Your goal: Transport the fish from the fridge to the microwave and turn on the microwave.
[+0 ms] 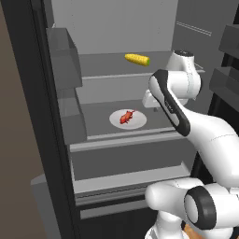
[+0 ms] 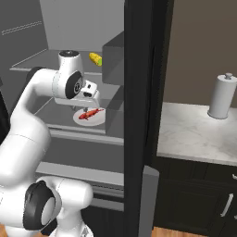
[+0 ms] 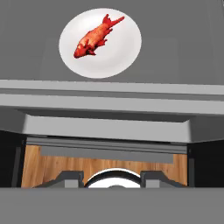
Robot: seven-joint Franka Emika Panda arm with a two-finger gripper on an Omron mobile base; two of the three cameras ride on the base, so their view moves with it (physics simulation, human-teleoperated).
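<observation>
Fridge [image 1: 56, 154] stood open | fish [image 3: 94, 36] lay on plate [image 3: 127, 52] — reachable mid-shelf | hand [image 3: 111, 177] poised above, empty, fingers spread.

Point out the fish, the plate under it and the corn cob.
fish [image 3: 95, 36]: hand view, middle of its body.
plate [image 3: 124, 54]: hand view, bare white part right of the fish.
corn cob [image 1: 137, 59]: left base view, middle of the cob, on the upper shelf.

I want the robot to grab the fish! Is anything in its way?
Nothing visible is. The fish lies uncovered on a white plate on the open fridge shelf, with bare shelf between it and the gripper.
</observation>
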